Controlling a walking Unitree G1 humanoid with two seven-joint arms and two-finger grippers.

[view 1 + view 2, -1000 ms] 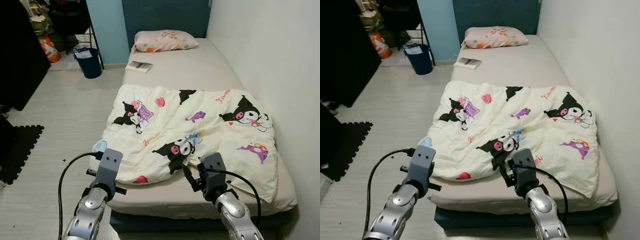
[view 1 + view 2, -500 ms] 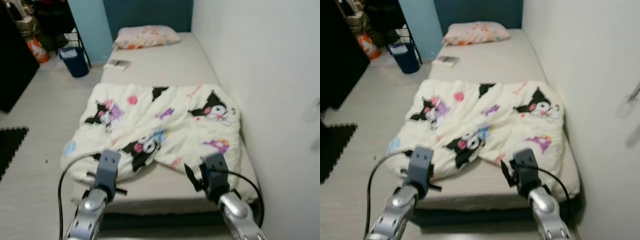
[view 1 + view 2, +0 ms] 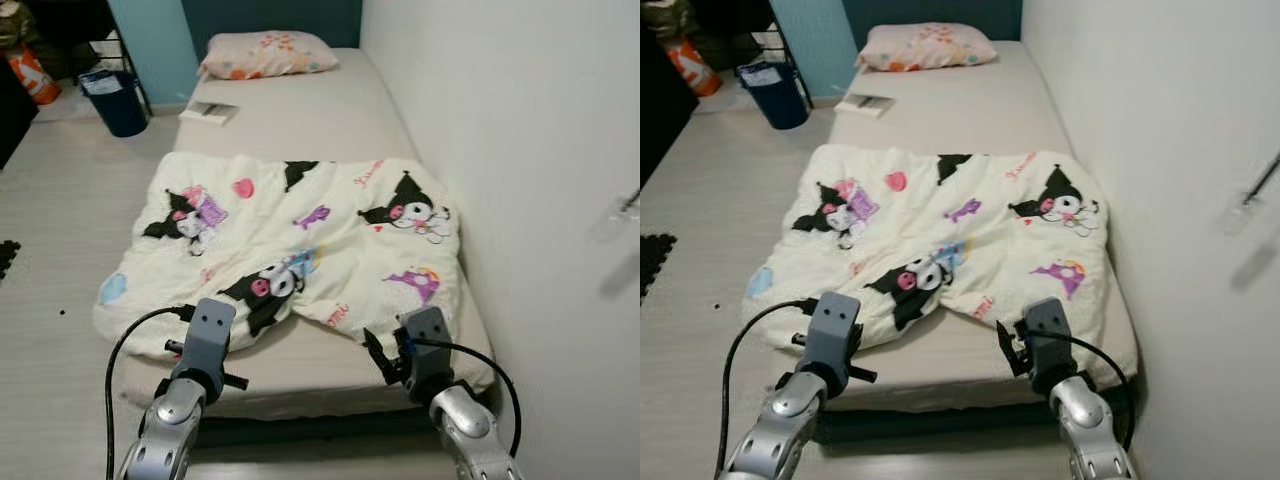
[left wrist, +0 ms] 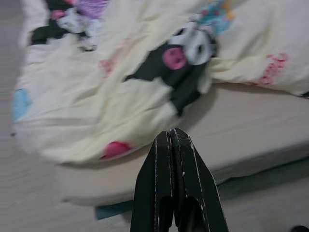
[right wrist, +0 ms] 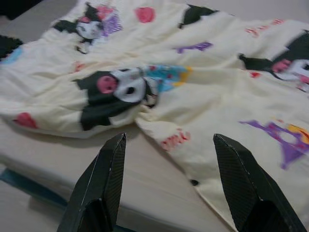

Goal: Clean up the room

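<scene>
- Left end effector (image 4: 170, 137): fingers pressed together, empty, at the foot of the bed (image 3: 330, 365).
- Right end effector (image 5: 169, 145): fingers spread wide, empty, above the blanket (image 3: 290, 240) hem.
- Blanket: crumpled across the mattress, overhanging its left edge.
- Pillow (image 3: 265, 54): at the head.
- Risk: a one-sided pull would likely drag the blanket floorward.

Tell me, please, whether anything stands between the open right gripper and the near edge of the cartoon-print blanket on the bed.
Nothing visible does. The right gripper hangs open over bare mattress, and the blanket edge lies just beyond its fingertips with no object between.
</scene>
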